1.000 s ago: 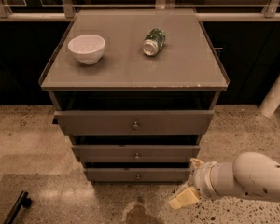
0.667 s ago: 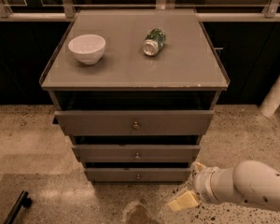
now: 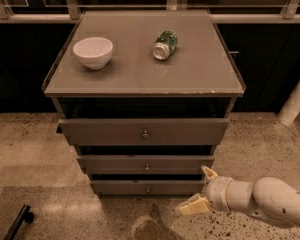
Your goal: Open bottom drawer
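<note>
The bottom drawer (image 3: 120, 187) is the lowest, slimmest grey-brown front of the cabinet, with a small round metal knob (image 3: 148, 189). All three drawers stand stepped out a little. My gripper (image 3: 200, 189) comes in from the lower right on a white arm (image 3: 270, 200). It is open, with one yellowish finger (image 3: 208, 173) near the drawer's right end and the other finger (image 3: 192, 205) lower, just in front of the drawer's right part. It holds nothing.
A white bowl (image 3: 93, 52) and a green can (image 3: 165, 44) lying on its side sit on the cabinet top (image 3: 200, 74). The middle drawer (image 3: 115, 164) and top drawer (image 3: 100, 132) are above. A dark bar (image 3: 17, 223) lies on the speckled floor at lower left.
My arm and gripper have shifted slightly leftward and down; the drawers have not visibly moved.
</note>
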### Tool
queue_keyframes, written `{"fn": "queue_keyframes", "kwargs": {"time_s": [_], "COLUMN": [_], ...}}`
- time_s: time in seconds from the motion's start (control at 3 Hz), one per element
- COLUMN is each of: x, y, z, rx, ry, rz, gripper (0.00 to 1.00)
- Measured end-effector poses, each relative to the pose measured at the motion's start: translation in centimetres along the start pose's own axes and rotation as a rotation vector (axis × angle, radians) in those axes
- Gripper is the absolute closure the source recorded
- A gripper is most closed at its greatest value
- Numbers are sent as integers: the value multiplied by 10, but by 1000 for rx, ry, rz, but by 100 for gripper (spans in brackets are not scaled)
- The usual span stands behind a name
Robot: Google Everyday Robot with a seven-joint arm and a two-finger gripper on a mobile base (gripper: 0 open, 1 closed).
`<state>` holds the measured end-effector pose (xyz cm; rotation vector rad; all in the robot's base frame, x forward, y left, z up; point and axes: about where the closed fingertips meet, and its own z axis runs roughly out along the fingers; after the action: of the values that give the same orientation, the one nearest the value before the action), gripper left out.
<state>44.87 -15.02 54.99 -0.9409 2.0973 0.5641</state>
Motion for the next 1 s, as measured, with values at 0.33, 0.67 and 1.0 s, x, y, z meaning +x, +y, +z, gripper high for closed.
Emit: {"fn": "queue_keyframes", "kwargs": {"time_s": [0.33, 0.67, 1.0], "x": [12, 47, 67], "y": [-17, -10, 12], "z": [35, 85, 101], "rx": [-149, -346, -449], "ry": [-80, -117, -143], "rz": [-60, -31, 17], "gripper": [0, 0, 0]}}
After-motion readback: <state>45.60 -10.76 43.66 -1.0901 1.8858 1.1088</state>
